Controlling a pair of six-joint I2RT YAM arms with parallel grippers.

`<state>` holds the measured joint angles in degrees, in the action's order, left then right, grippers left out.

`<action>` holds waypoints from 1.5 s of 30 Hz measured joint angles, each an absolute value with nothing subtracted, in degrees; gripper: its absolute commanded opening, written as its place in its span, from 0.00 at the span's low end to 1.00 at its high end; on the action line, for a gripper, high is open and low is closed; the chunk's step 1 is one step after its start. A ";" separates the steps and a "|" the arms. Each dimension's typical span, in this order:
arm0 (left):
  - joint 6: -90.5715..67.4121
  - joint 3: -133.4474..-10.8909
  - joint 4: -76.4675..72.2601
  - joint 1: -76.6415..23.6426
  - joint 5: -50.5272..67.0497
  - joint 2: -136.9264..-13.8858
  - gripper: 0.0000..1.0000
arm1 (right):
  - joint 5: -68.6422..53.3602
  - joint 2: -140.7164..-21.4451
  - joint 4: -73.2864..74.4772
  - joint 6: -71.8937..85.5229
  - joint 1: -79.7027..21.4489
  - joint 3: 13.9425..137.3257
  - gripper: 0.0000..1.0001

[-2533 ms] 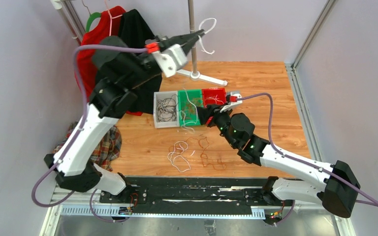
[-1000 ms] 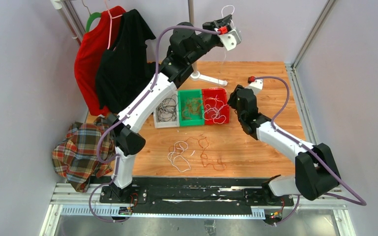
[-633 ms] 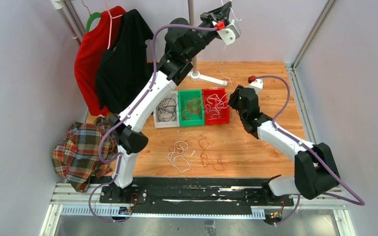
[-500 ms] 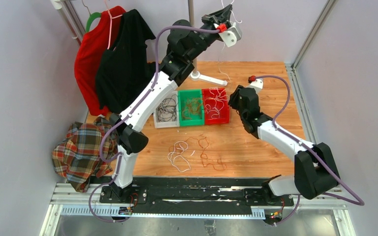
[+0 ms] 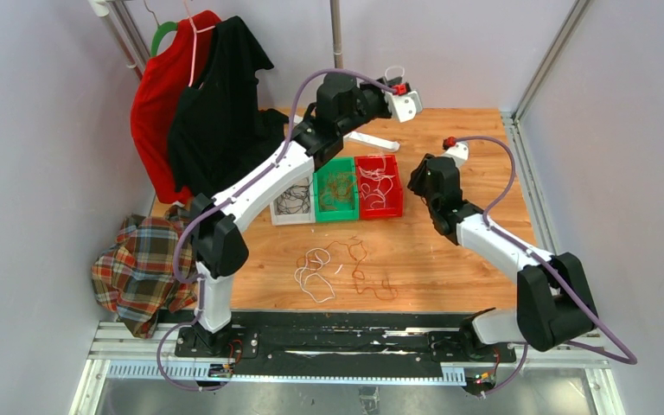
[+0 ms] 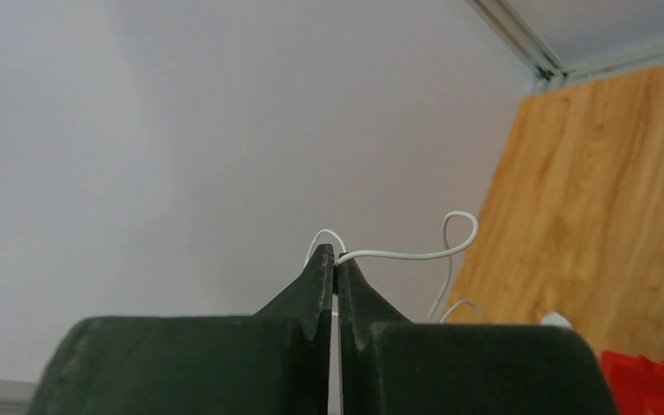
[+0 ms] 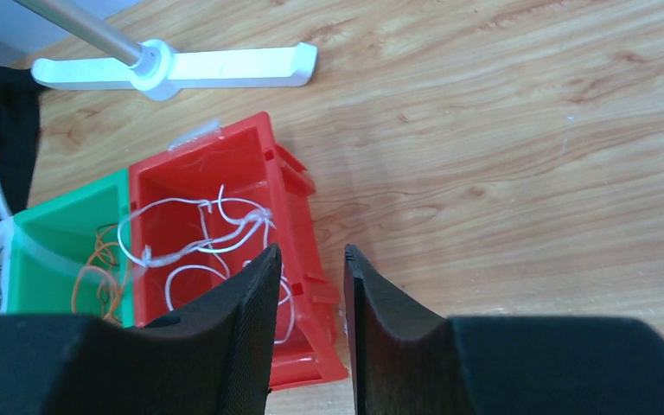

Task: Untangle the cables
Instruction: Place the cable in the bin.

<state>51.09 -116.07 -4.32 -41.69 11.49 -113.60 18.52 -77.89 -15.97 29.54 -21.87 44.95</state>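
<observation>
My left gripper [image 5: 389,80] is raised over the back of the table and shut on a thin white cable [image 5: 393,69]. In the left wrist view the jaws [image 6: 337,258] pinch that cable [image 6: 415,253], which loops off to the right. White cables [image 5: 380,183] lie in the red bin [image 5: 395,197]. Brown-orange ones fill the green bin [image 5: 337,211] and black ones the white bin [image 5: 277,212]. My right gripper [image 5: 417,183] is open and empty just right of the red bin [image 7: 290,164], above its near corner [image 7: 309,255]. Loose white [image 5: 313,270] and brown-orange strands [image 5: 367,275] lie on the table.
A white stand base [image 5: 372,140] with a metal pole [image 5: 336,35] sits behind the bins. Red and black garments [image 5: 199,95] hang at the back left. A plaid cloth [image 5: 143,259] lies at the left edge. Metal frame posts stand at the right.
My left gripper has come down from high beside the pole to lower over the back of the table, still holding the white cable. My right arm moved down and right from over the bins.
</observation>
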 measured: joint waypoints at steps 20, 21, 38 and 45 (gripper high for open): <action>44.47 -108.14 12.36 -44.36 6.22 -112.86 0.00 | 20.82 -69.10 -13.98 32.77 -19.03 37.93 0.28; 44.31 -109.21 14.26 -44.53 5.50 -114.50 0.00 | 21.10 -68.23 -13.63 33.19 -18.68 37.30 0.28; 43.03 -116.09 26.22 -46.11 0.69 -131.28 0.00 | 23.16 -61.17 -9.87 36.60 -14.79 33.54 0.26; 44.75 -128.22 31.77 -45.82 -0.19 -140.88 0.38 | 23.11 -61.25 -8.16 36.51 -14.76 33.76 0.26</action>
<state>44.75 -128.22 31.77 -45.82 -0.19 -140.88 23.11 -61.25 -8.16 36.51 -14.76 33.76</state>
